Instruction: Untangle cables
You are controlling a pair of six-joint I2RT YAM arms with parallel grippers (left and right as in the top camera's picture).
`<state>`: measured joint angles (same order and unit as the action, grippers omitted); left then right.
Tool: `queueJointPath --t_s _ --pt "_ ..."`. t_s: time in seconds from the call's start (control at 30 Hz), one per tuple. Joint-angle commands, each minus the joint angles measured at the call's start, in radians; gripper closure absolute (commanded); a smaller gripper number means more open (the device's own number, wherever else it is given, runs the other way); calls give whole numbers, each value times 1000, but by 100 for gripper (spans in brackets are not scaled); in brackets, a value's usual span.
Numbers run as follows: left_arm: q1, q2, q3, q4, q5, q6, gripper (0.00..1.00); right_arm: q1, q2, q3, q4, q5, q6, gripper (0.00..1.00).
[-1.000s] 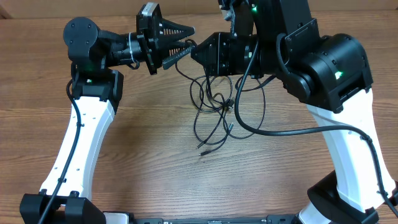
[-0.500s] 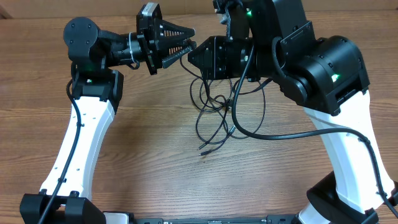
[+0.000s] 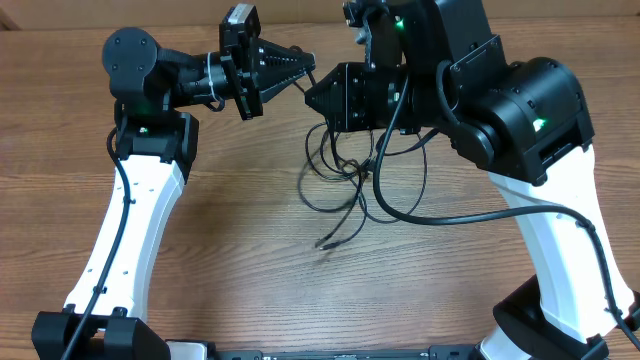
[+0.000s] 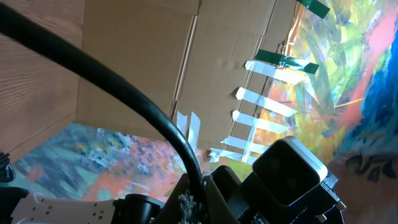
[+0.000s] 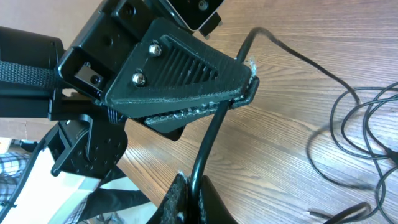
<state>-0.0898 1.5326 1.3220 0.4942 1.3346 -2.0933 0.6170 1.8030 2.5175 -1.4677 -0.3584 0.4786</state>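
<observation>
Nearest the bases: bare tabletop point(image 3: 230, 250), then two loose cable ends point(image 3: 322, 243) lying close together, tips aimed near-left.

Mid-tabletop: cables point(image 3: 352, 170) in one loose tangle of overlapping loops, crossings bunched under the right arm. Long axis runs from the cable ends up to the far side, leaning slightly right. Upper strands rise off the wood toward the jaws.

Far side: left gripper point(image 3: 308, 72) and right gripper point(image 5: 189, 196) almost tip to tip above the tabletop. Both jaws closed, each pinching the same strand. Right wrist view shows a short stretch between the two grips, then a bend past the left jaws and a drop back to the wood.

Step, as I read it: draw that strand out of the bunch. To do it well, part the grips slowly sideways, keep the span just taut, lift so the loops hang free, and stop if the crossings cinch. A jerk would likely tighten them.
</observation>
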Motion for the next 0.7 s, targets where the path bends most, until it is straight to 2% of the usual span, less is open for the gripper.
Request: queueJointPath --t_s 0.0,0.07,0.1,0.17,0.2,0.23,0.33,0.47,0.6,0.67 --pt "-2 -3 12 4 -8 10 96 5 -4 1 -10 -1 -10 95" --pt "-2 -3 13 29 -17 10 96 5 -4 2 -31 4 -10 65" --pt "-2 -5 14 61 -30 9 96 3 -4 2 -41 13 -10 40" --pt "-2 -9 31 111 -53 9 96 3 -4 2 -65 45 -9 10" --pt "-2 -10 39 114 -56 9 96 3 -4 2 -72 53 -9 4" --pt "-2 -14 65 113 -60 10 96 3 -4 2 -88 77 -9 0" --pt "-2 -14 154 100 -66 10 96 2 -5 2 -114 116 -9 0" --pt "5 -14 283 -17 -111 30 96 -27 -5 2 -134 134 -8 0" --pt "34 -14 316 -134 -182 171 96 -76 -8 2 -167 134 -8 0" --pt "54 -14 316 -234 -229 306 96 -106 -11 2 -195 133 -8 0"
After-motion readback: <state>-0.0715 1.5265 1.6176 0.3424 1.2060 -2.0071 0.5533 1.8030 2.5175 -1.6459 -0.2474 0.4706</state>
